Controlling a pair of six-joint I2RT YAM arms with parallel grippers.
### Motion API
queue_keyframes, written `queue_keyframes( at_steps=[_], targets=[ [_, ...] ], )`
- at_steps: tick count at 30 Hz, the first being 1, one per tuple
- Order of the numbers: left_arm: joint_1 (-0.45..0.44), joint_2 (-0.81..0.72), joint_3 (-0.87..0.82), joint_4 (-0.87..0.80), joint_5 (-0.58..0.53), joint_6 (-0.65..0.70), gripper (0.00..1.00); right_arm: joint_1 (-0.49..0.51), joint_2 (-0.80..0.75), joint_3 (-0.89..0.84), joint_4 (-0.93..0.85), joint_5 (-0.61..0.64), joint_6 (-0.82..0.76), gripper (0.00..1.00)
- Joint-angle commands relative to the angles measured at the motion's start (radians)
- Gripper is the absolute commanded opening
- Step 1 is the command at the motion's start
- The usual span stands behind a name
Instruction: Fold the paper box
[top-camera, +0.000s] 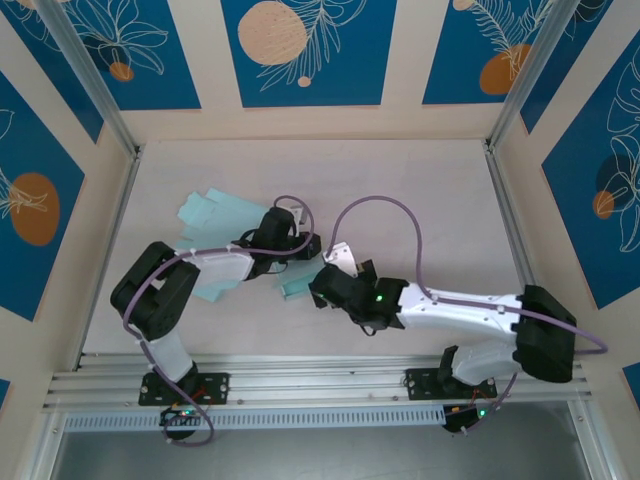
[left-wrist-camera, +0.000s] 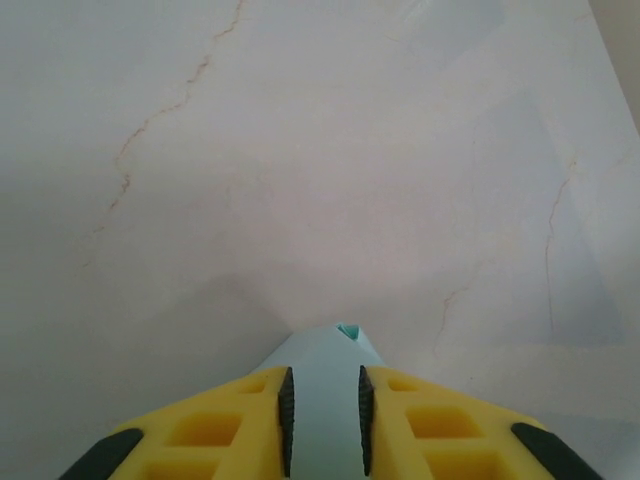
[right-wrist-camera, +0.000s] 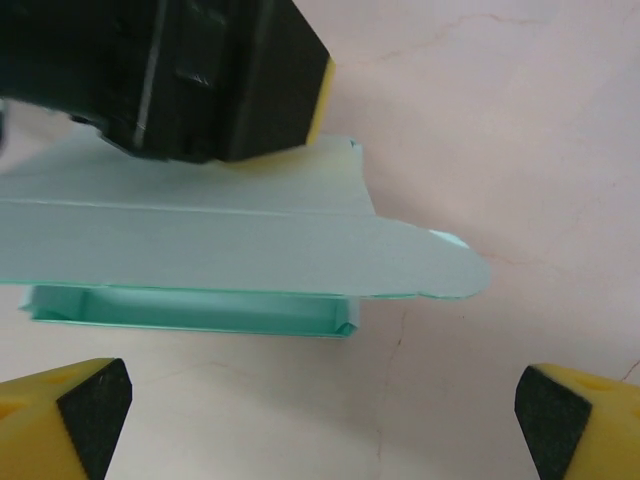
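The paper box (top-camera: 205, 212) is a pale teal sheet, partly flat on the table and partly hidden under the left arm. One folded wall (top-camera: 297, 288) stands up near the middle. My left gripper (top-camera: 303, 245) is partly open over the paper box (left-wrist-camera: 322, 400), which shows through the gap between its black pads (left-wrist-camera: 286, 415). In the right wrist view a broad rounded flap (right-wrist-camera: 230, 240) overhangs the folded trough (right-wrist-camera: 200, 312), and the left gripper (right-wrist-camera: 200, 80) presses on it from above. My right gripper (right-wrist-camera: 325, 420) stands wide open just short of the trough, with nothing between its fingers.
The white marbled table (top-camera: 420, 200) is bounded by aluminium rails (top-camera: 505, 210) on both sides and patterned walls behind. A purple cable (top-camera: 385, 200) loops over the right arm. Both arms meet close together at the table's middle.
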Motion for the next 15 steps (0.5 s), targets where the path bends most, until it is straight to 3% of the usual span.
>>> queue_keyframes(
  at_steps=[1, 8, 15],
  targets=[
    [0.006, -0.054, 0.014, -0.039, -0.038, 0.021, 0.36, -0.017, -0.054, 0.073, -0.066, -0.027, 0.009, 1.0],
    [0.006, -0.212, 0.064, -0.309, -0.163, 0.1, 0.79, -0.184, 0.091, 0.303, -0.257, -0.226, 0.063, 1.0],
    [0.006, -0.302, 0.056, -0.527, -0.236, 0.115, 1.0, -0.317, 0.267, 0.431, -0.345, -0.366, 0.069, 1.0]
  ],
)
